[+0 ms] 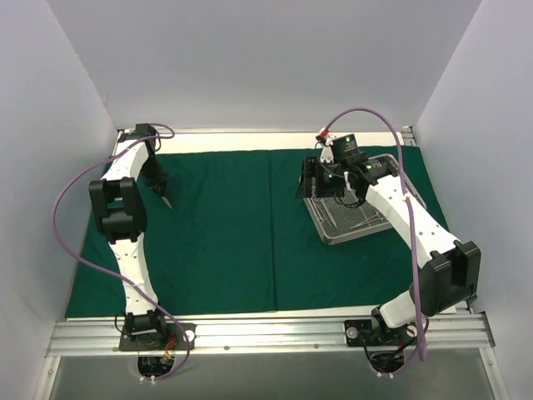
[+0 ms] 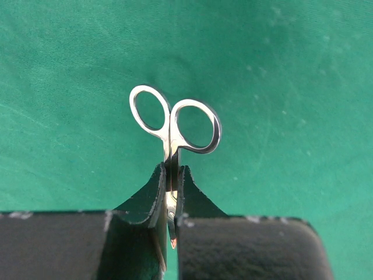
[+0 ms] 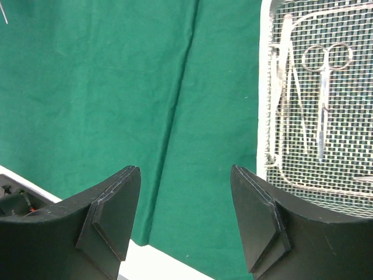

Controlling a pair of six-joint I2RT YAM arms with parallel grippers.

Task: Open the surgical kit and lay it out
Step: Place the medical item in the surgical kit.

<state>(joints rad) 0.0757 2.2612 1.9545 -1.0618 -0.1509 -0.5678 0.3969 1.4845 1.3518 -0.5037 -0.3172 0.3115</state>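
Left wrist view: clamping the left fingers (image 2: 152, 198) narrow on small steel scissors with two ring handles (image 2: 175, 125), hanging them over the dark green cloth drape (image 2: 291, 87), toward its far left. Holding the right fingers (image 3: 111, 216) wide apart, gripping nothing, over the drape just beside the shallow silver wire-mesh tray (image 3: 263, 87). Keeping more thin steel instruments (image 3: 322, 99) inside that tray, over on the drape's far right.

Left arm (image 1: 127, 250) and right arm (image 1: 410, 218): white link shells, black joint housings. A purple cable (image 1: 62, 200) loops off each, at left and right of frame. Black base plates (image 1: 148, 332) along the bottom edge. Right gripper (image 3: 186, 175): fingers (image 3: 113, 216) matte black, wedge-shaped, with faceted pads.
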